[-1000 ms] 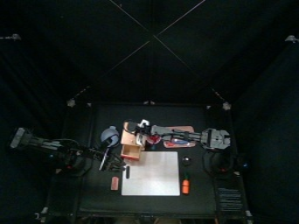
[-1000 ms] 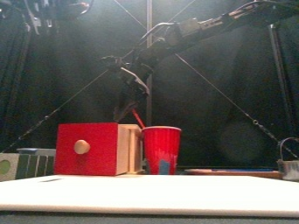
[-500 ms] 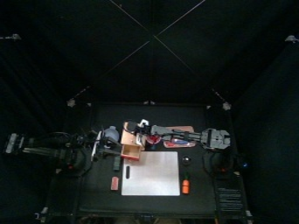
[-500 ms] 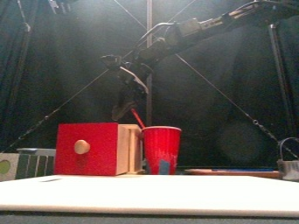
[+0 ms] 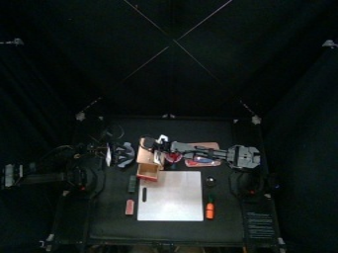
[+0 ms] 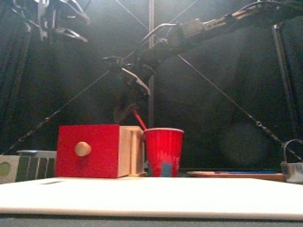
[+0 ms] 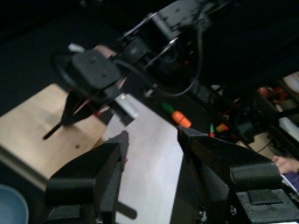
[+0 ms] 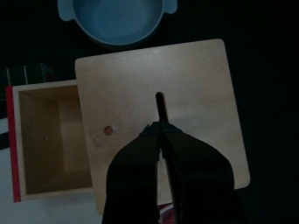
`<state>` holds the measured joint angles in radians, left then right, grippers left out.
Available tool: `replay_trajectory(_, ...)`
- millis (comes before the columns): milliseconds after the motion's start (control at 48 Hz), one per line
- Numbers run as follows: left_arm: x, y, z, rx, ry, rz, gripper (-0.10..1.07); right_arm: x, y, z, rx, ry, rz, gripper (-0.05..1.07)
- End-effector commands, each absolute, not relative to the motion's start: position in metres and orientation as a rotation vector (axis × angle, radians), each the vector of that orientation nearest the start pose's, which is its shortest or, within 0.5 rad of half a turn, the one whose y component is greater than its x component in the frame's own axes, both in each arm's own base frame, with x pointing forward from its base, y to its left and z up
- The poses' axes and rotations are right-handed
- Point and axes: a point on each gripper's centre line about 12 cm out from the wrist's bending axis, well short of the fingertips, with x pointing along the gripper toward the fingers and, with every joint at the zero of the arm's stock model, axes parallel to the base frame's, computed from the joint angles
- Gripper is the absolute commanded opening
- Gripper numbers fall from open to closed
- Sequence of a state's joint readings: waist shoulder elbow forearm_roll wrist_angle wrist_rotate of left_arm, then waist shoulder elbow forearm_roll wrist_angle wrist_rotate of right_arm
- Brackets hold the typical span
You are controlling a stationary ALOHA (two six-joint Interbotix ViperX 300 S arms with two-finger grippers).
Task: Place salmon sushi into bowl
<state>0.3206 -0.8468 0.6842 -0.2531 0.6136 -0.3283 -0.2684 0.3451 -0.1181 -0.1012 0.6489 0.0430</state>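
1. The right gripper (image 8: 160,131) hangs above the tan box (image 8: 152,109), its jaws closed on a thin stick.
2. The left gripper (image 7: 158,157) stands open and empty at the table's left.
3. The salmon sushi (image 5: 129,206) lies at the front left, well apart from the bowl (image 8: 118,17) left of the box.

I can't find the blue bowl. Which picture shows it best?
The right wrist view: the bowl looks large, beside the tan box. The top view shows it tiny; the left wrist view, maybe a blue sliver; the front view, a bit of its rim.
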Motion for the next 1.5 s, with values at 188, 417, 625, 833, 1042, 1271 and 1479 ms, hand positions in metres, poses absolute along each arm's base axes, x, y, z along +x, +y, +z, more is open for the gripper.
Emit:
replay_trajectory(188, 0.197, 0.047, 0.330, -0.752, 0.600, 0.468, 0.85, 0.500, -0.150, 0.262, 0.056, 0.810, -0.305, 0.10)
replay_trajectory(417, 0.201, 0.012, 0.304, -0.818, 0.671, 0.491, 0.85, 0.500, -0.151, 0.260, 0.057, 0.815, -0.306, 0.10)
replay_trajectory(625, 0.200, -0.020, 0.257, -0.897, 0.858, 0.639, 0.85, 0.501, -0.151, 0.255, 0.059, 0.824, -0.306, 0.10)
replay_trajectory(833, 0.205, -0.049, 0.237, -0.923, 0.935, 0.741, 0.85, 0.500, -0.150, 0.251, 0.066, 0.834, -0.304, 0.10)
replay_trajectory(1042, 0.215, -0.076, 0.219, -0.924, 1.029, 0.797, 0.87, 0.500, -0.156, 0.254, 0.071, 0.826, -0.315, 0.10)
replay_trajectory(1271, 0.222, -0.098, 0.186, -0.968, 1.154, 0.839, 0.87, 0.500, -0.156, 0.264, 0.077, 0.798, -0.317, 0.11)
replay_trajectory(1479, 0.244, -0.121, 0.157, -1.004, 1.177, 0.778, 0.87, 0.496, -0.154, 0.289, 0.075, 0.748, -0.316, 0.11)
